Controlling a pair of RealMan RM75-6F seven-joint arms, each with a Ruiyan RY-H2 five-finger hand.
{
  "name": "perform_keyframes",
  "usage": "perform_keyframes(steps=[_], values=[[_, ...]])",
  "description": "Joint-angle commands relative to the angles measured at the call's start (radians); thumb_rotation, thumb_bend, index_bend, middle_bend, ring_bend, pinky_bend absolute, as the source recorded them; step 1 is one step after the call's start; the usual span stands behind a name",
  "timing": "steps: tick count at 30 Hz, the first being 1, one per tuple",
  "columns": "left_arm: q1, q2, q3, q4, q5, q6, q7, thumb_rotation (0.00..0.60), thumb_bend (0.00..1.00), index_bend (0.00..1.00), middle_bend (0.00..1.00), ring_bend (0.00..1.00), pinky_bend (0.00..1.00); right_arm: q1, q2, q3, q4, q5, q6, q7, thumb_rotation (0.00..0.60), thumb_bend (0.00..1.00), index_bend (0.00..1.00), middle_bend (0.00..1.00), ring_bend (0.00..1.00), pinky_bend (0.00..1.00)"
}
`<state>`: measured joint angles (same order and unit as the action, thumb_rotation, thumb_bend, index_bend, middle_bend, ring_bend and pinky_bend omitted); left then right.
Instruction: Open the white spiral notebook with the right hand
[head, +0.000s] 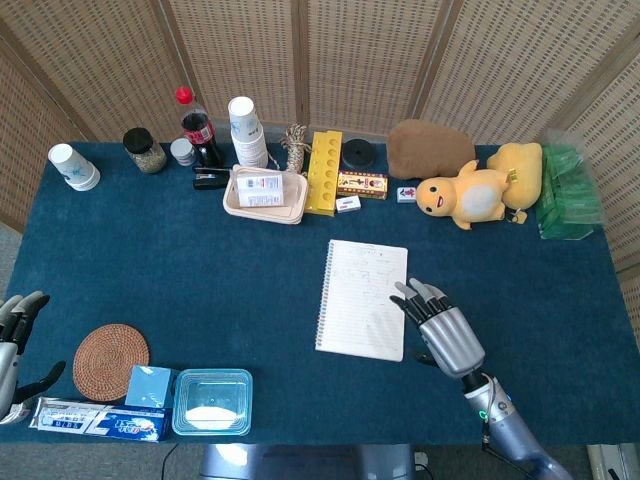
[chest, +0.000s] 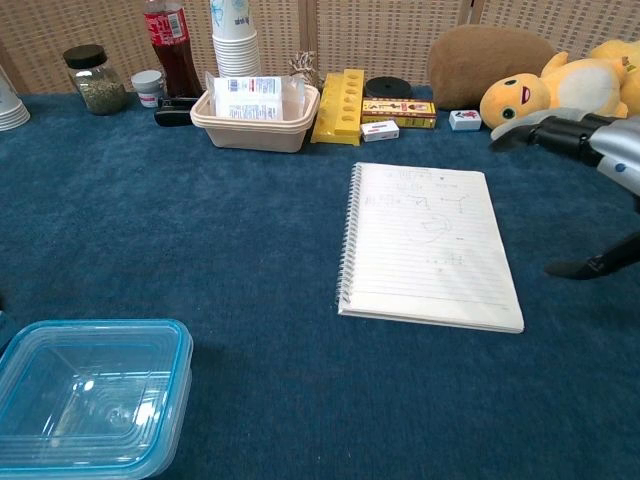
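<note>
The white spiral notebook (head: 362, 298) (chest: 428, 246) lies flat in the middle of the blue table, spiral along its left side, a lined page with faint pencil sketches facing up. My right hand (head: 446, 337) hovers at the notebook's lower right edge, fingers spread and holding nothing; its fingertips overlap the page edge in the head view. The chest view shows that right hand (chest: 596, 150) off to the right of the notebook, above the table. My left hand (head: 10, 345) sits at the table's lower left edge, fingers apart and empty.
A clear blue-rimmed container (head: 212, 401) (chest: 90, 395), a woven coaster (head: 110, 360) and a tissue pack (head: 98, 419) sit at the front left. Along the back stand cups, a cola bottle (head: 198, 128), a tray (head: 265, 192), a yellow block (head: 323, 172) and a yellow plush toy (head: 470, 196).
</note>
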<state>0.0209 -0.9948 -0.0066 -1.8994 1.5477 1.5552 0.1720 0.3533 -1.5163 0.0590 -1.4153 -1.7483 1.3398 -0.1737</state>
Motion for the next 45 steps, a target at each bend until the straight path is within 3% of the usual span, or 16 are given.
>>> perform_keyframes(steps=[1,22,45], values=[[-0.007,-0.001,-0.003,-0.003,-0.006,-0.010,0.004,0.600,0.20,0.20,0.14,0.09,0.06,0.026,-0.056,0.004,0.071,0.001,-0.018,-0.010,0.600,0.11,0.15,0.15,0.07,0.20],[-0.015,-0.019,-0.001,0.019,-0.021,-0.022,-0.013,0.600,0.20,0.19,0.13,0.09,0.06,0.062,-0.172,-0.054,0.335,-0.047,0.014,0.034,0.600,0.08,0.12,0.15,0.07,0.19],[-0.008,-0.022,0.004,0.031,-0.019,-0.007,-0.028,0.600,0.20,0.18,0.13,0.09,0.06,0.074,-0.193,-0.094,0.397,-0.031,0.007,0.044,0.600,0.08,0.11,0.14,0.07,0.18]])
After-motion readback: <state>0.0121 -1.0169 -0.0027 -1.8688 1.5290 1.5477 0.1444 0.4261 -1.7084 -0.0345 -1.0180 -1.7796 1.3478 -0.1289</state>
